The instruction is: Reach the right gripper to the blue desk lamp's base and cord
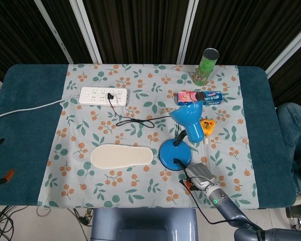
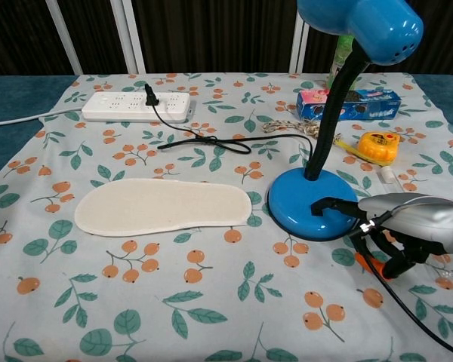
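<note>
The blue desk lamp stands right of centre, its round base on the floral cloth and its shade bent over it. A black cord leaves my right hand and runs off toward the table's front edge. My right hand sits just right of the base, with one finger over it. Its other fingers curl down under the hand. Whether they grip anything is hidden under the hand. My left hand shows only at the far left edge of the head view.
A white power strip lies at the back left, with a second black cord looping toward the lamp. A beige insole lies left of the base. A yellow tape measure, a snack box and a green can stand behind.
</note>
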Available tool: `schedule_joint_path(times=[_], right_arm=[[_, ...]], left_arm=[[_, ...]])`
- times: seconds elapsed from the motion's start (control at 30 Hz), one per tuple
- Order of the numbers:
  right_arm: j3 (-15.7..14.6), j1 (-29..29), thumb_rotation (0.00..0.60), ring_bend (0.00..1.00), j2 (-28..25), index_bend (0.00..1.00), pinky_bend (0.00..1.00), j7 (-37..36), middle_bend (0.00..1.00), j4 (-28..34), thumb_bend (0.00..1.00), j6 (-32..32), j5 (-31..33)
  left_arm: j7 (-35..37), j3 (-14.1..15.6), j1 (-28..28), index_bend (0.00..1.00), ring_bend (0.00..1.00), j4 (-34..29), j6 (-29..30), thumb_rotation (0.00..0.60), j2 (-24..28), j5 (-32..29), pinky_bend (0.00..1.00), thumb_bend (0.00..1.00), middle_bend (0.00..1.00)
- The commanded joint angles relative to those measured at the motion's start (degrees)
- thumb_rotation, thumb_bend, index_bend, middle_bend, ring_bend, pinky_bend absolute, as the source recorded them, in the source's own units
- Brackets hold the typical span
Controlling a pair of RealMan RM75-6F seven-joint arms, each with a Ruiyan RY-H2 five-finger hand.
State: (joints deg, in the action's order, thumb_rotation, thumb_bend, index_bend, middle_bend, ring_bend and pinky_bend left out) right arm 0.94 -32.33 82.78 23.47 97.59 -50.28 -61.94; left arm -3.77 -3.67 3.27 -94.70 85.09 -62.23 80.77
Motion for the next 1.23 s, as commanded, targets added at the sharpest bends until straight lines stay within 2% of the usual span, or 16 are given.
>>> schedule_joint_path(times=[0.03, 0.13, 0.2, 0.3, 0.43, 0.53, 0.7, 0.73, 0.77, 0.83, 0.9, 1.03, 1.23], right_arm=[[0.52, 0.08, 0.600, 0.73, -0.89, 0.04, 1.00, -0.37, 0.64, 0.87, 0.60, -1.10, -0.14], [1.35, 0.68, 0.600, 0.72, -2.78, 0.04, 1.00, -0.88, 0.63, 2.93, 0.60, -3.56, -0.95], [1.64, 1.64, 0.600, 0.68, -5.75, 0.04, 1.00, -1.10, 0.59, 5.94, 0.60, -6.03, -1.86], [1.26, 3.14, 0.600, 0.57, -10.39, 0.02, 1.00, 0.54, 0.48, 9.92, 0.57, -9.64, -2.72], [-1.21, 6.07, 0.600, 0.39, -16.93, 0.00, 1.00, 4.72, 0.31, 14.89, 0.46, -14.85, -4.61], [-3.38, 8.94, 0.600, 0.28, -21.55, 0.00, 1.00, 4.27, 0.20, 17.40, 0.40, -17.89, -6.55], [-6.08, 14.59, 0.600, 0.13, -24.31, 0.00, 1.00, 0.84, 0.07, 16.24, 0.31, -24.89, -11.84], [-6.47, 15.85, 0.600, 0.11, -24.17, 0.00, 0.97, -0.13, 0.06, 15.31, 0.28, -26.77, -13.44], [-6.97, 17.68, 0.600, 0.09, -23.56, 0.00, 0.86, -1.66, 0.05, 13.44, 0.27, -29.63, -15.98], [-7.67, 20.59, 0.600, 0.07, -22.20, 0.00, 0.29, -4.12, 0.03, 9.62, 0.24, -33.84, -19.29], [-7.41, 22.56, 0.600, 0.06, -21.20, 0.00, 0.03, -6.10, 0.03, 6.76, 0.24, -36.72, -20.43], [-5.66, 24.23, 0.600, 0.06, -20.23, 0.00, 0.00, -8.01, 0.02, 1.81, 0.23, -39.34, -20.55], [-3.61, 24.86, 0.600, 0.06, -20.11, 0.00, 0.00, -9.05, 0.02, -1.78, 0.23, -40.11, -20.83]], left_arm=[[0.04, -0.04, -0.01, 0.10, 0.00, 0.00, 0.04, 0.600, 0.00, -0.03, 0.10, 0.23, 0.00], [0.10, -0.05, -0.02, 0.10, 0.00, -0.01, 0.02, 0.600, 0.01, -0.09, 0.10, 0.23, 0.00], [0.04, -0.01, -0.01, 0.10, 0.00, 0.02, -0.02, 0.600, 0.02, -0.05, 0.10, 0.23, 0.00], [-0.15, 0.06, -0.01, 0.10, 0.00, -0.03, -0.04, 0.600, -0.01, 0.04, 0.10, 0.23, 0.00], [-0.36, 0.06, -0.07, 0.10, 0.00, -0.14, 0.10, 0.600, -0.01, 0.05, 0.10, 0.23, 0.00], [-0.59, 0.03, -0.10, 0.10, 0.00, -0.28, 0.03, 0.600, 0.02, -0.22, 0.10, 0.23, 0.00], [-1.11, 0.07, -0.12, 0.10, 0.00, -0.39, 0.14, 0.600, -0.02, -0.15, 0.10, 0.23, 0.00], [-1.16, 0.10, -0.12, 0.10, 0.00, -0.39, 0.14, 0.600, -0.03, -0.10, 0.10, 0.23, 0.00], [-1.21, 0.15, -0.11, 0.10, 0.00, -0.40, 0.11, 0.600, -0.02, -0.02, 0.10, 0.23, 0.00], [-1.29, 0.18, -0.11, 0.10, 0.00, -0.44, 0.09, 0.600, 0.01, 0.02, 0.10, 0.23, 0.00], [-1.34, 0.19, -0.14, 0.10, 0.00, -0.47, 0.10, 0.600, 0.03, -0.01, 0.10, 0.23, 0.00], [-1.35, 0.16, -0.10, 0.10, 0.00, -0.50, -0.02, 0.600, 0.09, -0.12, 0.10, 0.23, 0.00], [-1.97, 0.30, -0.05, 0.10, 0.00, -0.37, 0.16, 0.600, 0.02, 0.36, 0.10, 0.23, 0.00]])
